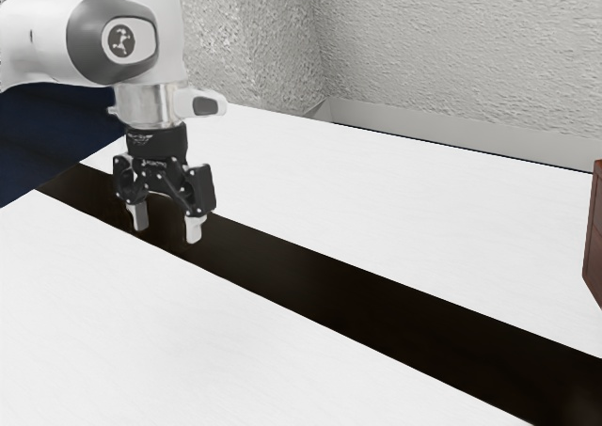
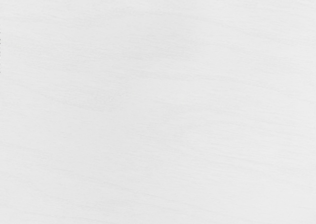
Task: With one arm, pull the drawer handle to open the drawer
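We take the dark stripe (image 1: 310, 280) as our landmark; in the exterior view it goes slantwise across the white table (image 1: 141, 323), from the left toward the lower right. Our gripper (image 1: 166, 224) hangs over the left part of this stripe, and it points downward. Its jaws stand wide, with a clear gap between the two pale fingertips (image 1: 194, 230). Our arm (image 1: 66, 31) comes in above the left end of the stripe. The reddish-brown cabinet (image 1: 594, 233) is on the far side of the stripe, at the right edge of the exterior view, well apart from our gripper. The edge of the view cuts it, so we cannot tell whether its drawer is open or closed. Behind the stripe and the table there rises a rough grey wall (image 1: 423, 50). In the wrist view we see the white table top, with faint grey grain lines.
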